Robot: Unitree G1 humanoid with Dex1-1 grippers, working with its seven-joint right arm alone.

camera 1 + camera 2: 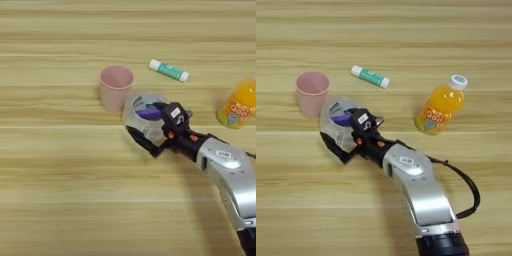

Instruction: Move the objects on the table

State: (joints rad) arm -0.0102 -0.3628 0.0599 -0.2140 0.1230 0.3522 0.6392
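The clear tape roll (134, 116) with its purple-marked core sits just right of the pink cup (115, 88), almost touching it. My right gripper (141, 118) reaches in from the lower right. Its two black fingers straddle the roll, one at the near left rim and one at the far right rim, both touching it. The green-and-white glue stick (169, 70) lies behind on the table (60, 190). The orange juice bottle (438, 107) with its white cap stands upright to the right of the arm.
My silver forearm (418, 190) crosses the lower middle of the table, with a black cable (468, 190) looping on its right side. Bare wood stretches to the left and front of the cup.
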